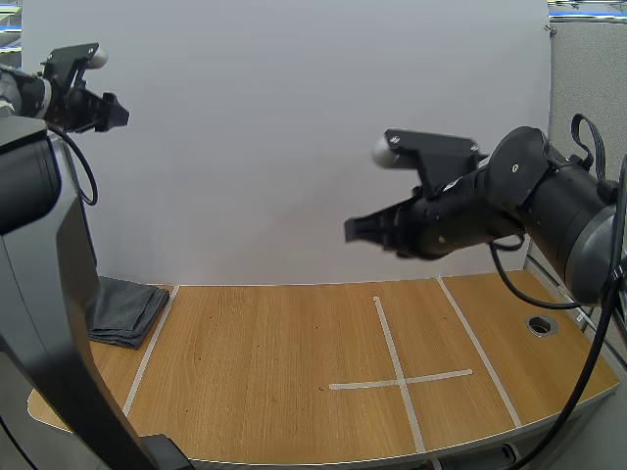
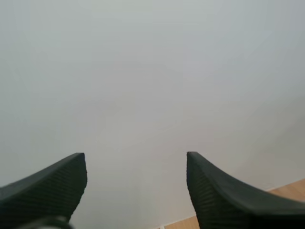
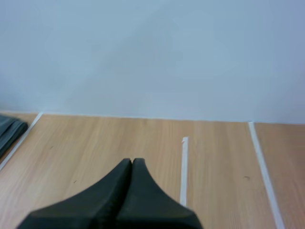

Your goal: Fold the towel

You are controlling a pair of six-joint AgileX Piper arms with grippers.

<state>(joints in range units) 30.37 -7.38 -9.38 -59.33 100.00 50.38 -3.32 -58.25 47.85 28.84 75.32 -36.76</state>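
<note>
The grey towel [image 1: 125,310] is seen lying folded in a small stack at the far left of the surface [image 1: 294,372], while the left pincer [image 1: 110,110] is held spread and the right pincer [image 1: 355,230] pressed together, both high up, so no further move is called for.

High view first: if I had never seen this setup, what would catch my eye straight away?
Probably the right gripper, raised high over the wooden table with its black fingers shut into one wedge. The left gripper is also held up in the air at the far left, fingers apart. Then the grey towel, lying folded at the table's left edge, outside the white tape lines, with neither gripper near it.
</note>
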